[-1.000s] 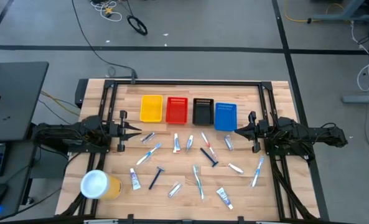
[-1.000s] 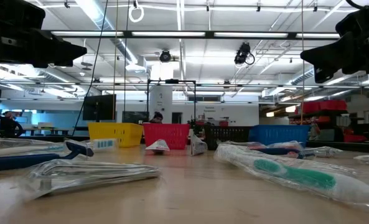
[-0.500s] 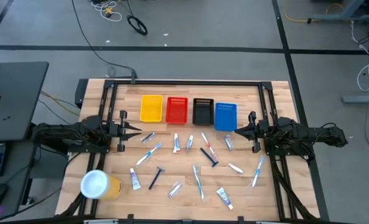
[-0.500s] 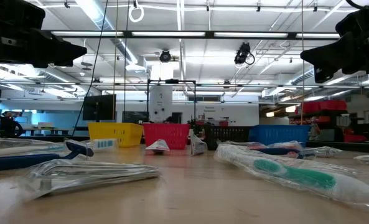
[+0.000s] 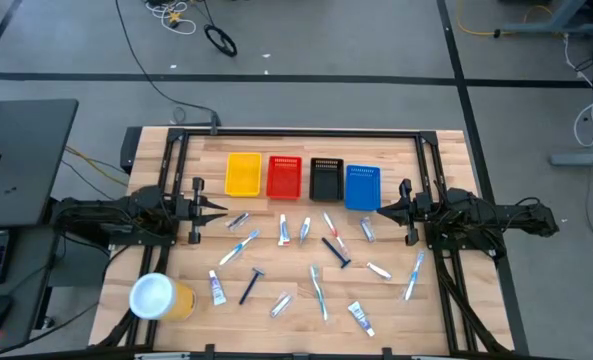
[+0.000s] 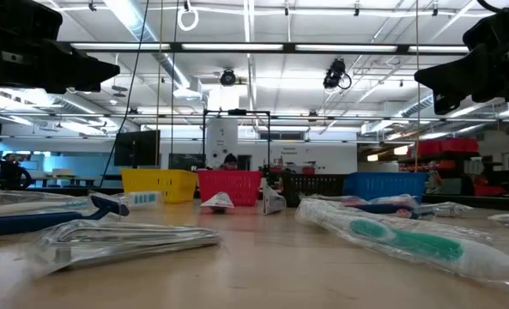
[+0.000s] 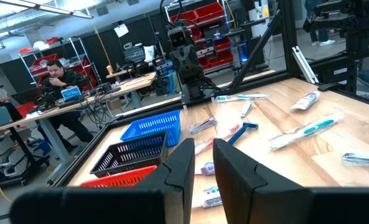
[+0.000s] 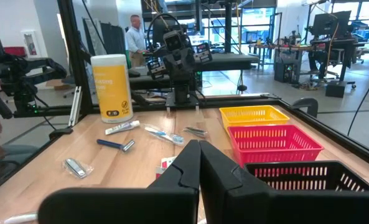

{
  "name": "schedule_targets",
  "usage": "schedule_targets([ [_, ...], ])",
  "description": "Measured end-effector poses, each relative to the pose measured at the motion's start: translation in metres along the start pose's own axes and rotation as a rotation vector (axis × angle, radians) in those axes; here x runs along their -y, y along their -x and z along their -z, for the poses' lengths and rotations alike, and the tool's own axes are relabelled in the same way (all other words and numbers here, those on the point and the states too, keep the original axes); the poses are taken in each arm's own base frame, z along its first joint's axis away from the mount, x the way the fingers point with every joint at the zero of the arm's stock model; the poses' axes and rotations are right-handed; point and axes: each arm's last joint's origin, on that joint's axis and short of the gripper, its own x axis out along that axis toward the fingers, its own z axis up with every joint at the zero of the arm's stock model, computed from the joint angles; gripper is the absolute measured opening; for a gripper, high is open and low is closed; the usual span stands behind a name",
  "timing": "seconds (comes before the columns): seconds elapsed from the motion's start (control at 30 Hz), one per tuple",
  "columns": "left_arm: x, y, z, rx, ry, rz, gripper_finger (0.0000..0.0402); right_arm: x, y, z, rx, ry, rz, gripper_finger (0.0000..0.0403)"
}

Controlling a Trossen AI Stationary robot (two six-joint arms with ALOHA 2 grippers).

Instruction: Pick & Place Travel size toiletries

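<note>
Both arms point(image 5: 116, 220) are black and jointed, draped in what look like dark cables; each claw point(image 7: 200, 165) ends in two flat black fingers

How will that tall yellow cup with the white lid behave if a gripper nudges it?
The tall yellow cup with the white lid stands upright and narrow, so it probably tips when pushed high. Being round, it would likely roll afterwards. It sits near the table edge, so it might fall off.
</note>
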Motion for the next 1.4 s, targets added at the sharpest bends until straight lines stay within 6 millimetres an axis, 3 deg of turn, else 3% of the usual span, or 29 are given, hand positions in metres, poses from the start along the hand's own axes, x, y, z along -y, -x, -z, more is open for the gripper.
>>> schedule_targets([
  [1.27,-0.0016,0.0002,-0.0061,0.064,-0.052,-0.017,0.0067,0.0,0.0,0.0,0.0,0.0,0.0,0.0006],
  [1.4,-0.0018,0.0002,-0.0067,0.071,0.017,-0.016,0.0067,0.0,0.0,-0.0001,0.0,0.0,0.0,0.0006],
])
